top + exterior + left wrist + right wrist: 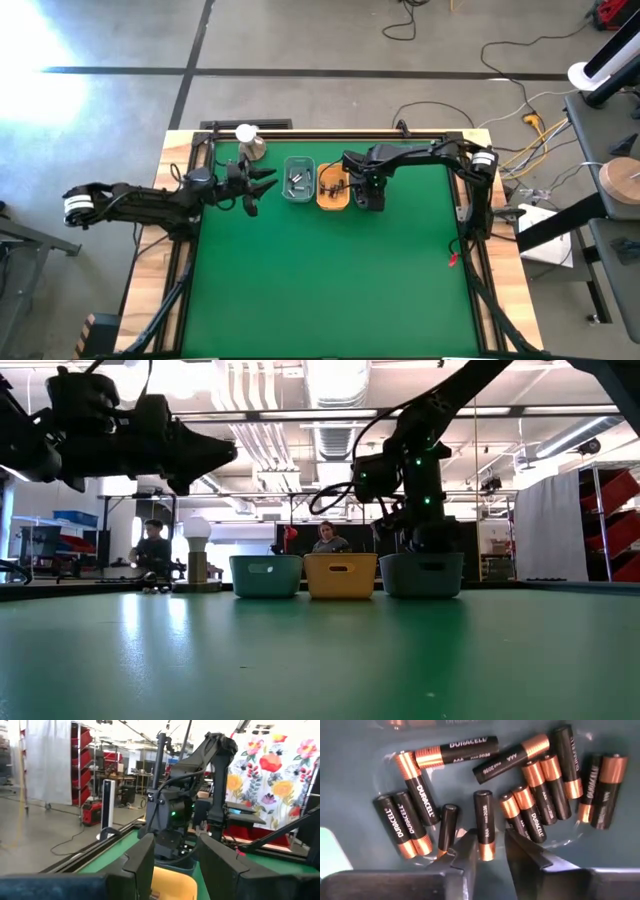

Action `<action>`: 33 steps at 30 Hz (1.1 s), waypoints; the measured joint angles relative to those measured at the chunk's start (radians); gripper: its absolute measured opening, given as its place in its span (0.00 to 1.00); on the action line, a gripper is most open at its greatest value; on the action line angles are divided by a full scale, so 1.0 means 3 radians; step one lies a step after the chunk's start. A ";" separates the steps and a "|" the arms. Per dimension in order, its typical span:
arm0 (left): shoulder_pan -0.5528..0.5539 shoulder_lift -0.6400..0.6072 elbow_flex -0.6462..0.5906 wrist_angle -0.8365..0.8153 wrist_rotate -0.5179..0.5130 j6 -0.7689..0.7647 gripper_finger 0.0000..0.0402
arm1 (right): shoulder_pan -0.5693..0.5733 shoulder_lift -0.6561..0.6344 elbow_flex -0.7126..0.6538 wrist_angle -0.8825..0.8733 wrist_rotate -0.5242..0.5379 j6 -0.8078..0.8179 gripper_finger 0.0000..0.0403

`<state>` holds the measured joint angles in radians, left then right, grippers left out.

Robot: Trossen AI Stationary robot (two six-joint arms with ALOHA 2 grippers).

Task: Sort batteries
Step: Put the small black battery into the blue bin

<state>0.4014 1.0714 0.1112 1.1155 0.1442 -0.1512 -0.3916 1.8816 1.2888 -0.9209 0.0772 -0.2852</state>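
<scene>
We see the batteries lying loose in a dark teal tray, black cells with copper ends, scattered at all angles on its floor. In the low view this tray is the rightmost of three standing side by side on the green bench, toward its far edge. In the right wrist view one battery lies between the right gripper's two fingers, its copper end in the gap; the jaws stand a little apart and we cannot tell whether they grip it or have let it go. From above, the right gripper hangs directly over that tray, hiding it.

Just left of it is an orange tray, and left of that a lighter teal tray holding a few more batteries. The left gripper hovers beside the lighter teal tray, on its left, raised above the bench, its jaws parted and holding nothing.

Farther left, near the far edge, stands an upright post on a round flat base with a white bulb on top. Beyond the bench, in the low view, two people sit in the room.
</scene>
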 joint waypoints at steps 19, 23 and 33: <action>0.0090 -0.0117 0.1558 -0.5848 -0.2275 -0.2242 0.38 | 0.0048 -0.1240 0.0058 -0.0004 0.0009 0.0064 0.47; 0.0200 0.0016 0.1474 -0.5456 -0.2288 -0.2447 0.43 | 0.0125 -0.1633 -0.0016 0.0278 0.0008 0.0079 0.52; 0.0705 0.0518 0.1395 -0.5170 -0.2788 -0.2905 0.42 | 0.0492 -0.2341 -0.0632 0.0871 0.0007 0.0218 0.52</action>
<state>0.6129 1.2268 0.5296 -0.4355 -0.6923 -1.0227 -0.2439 1.1793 1.0992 -0.6595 0.0794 -0.2197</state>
